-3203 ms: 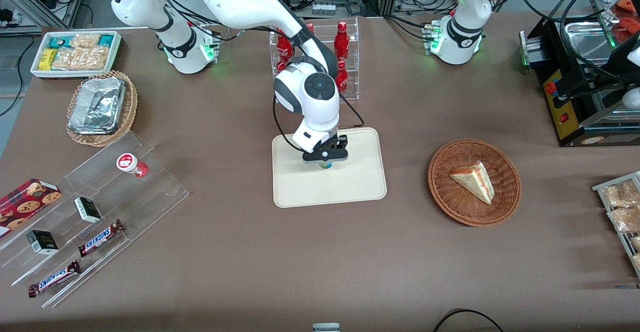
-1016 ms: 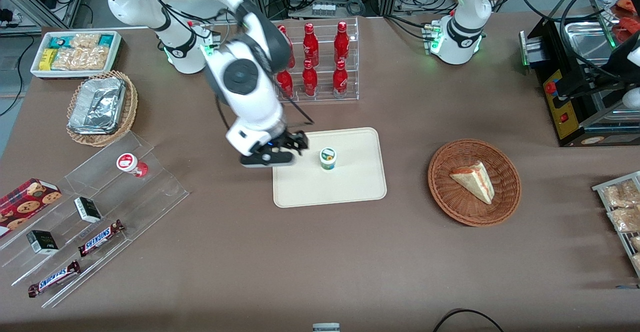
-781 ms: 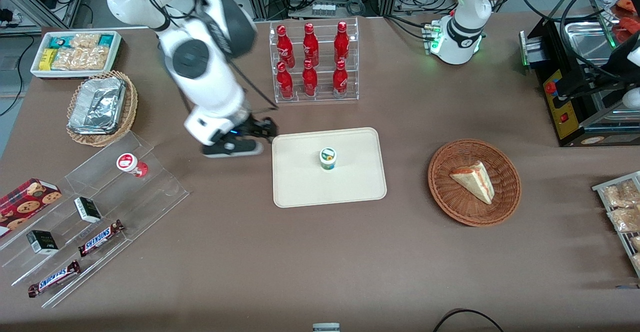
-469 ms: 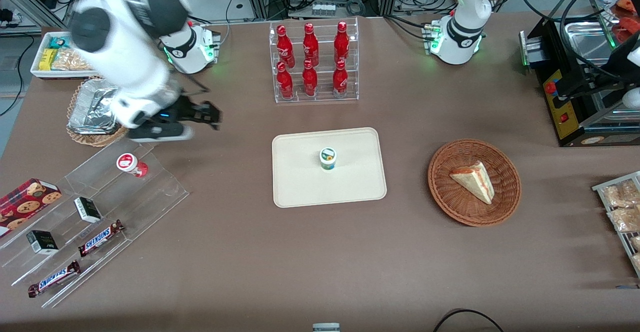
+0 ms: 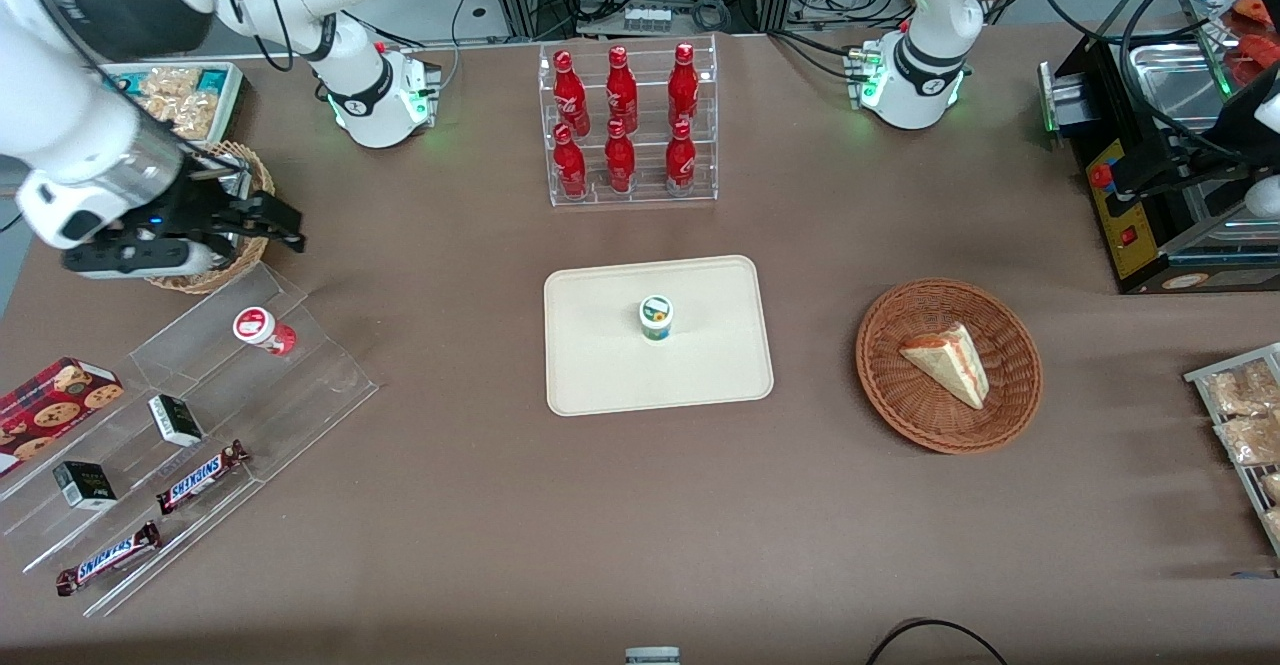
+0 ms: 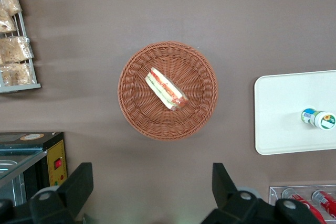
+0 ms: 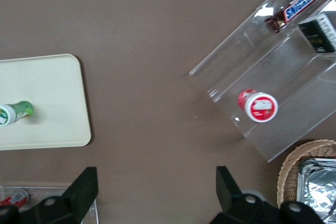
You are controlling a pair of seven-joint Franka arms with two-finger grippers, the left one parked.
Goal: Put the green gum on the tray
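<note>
- Front view: green gum [image 5: 656, 317] is seen upright near the middle of the tray [image 5: 600, 385], released; placement is judged done. Gripper [image 5: 255, 220] is held over the foil basket [image 5: 215, 195], at the working arm's end of the brown table [image 5: 640, 525], fingers apart, empty.
- Left wrist view: gum [image 6: 318, 118] is seen on the tray [image 6: 278, 114]; sandwich basket [image 6: 168, 90] is noted.
- Right wrist view: gum [image 7: 14, 112] is seen near the tray's [image 7: 52, 87] middle; red canister [image 7: 257, 105] is left on the clear stand [image 7: 283, 77].

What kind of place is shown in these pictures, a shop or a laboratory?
Probably a robotics laboratory set up as a mock snack shop: the red bottles stand in a clear rack, the green gum stands on the tray, and the open gripper hangs above a foil-lined basket.
</note>
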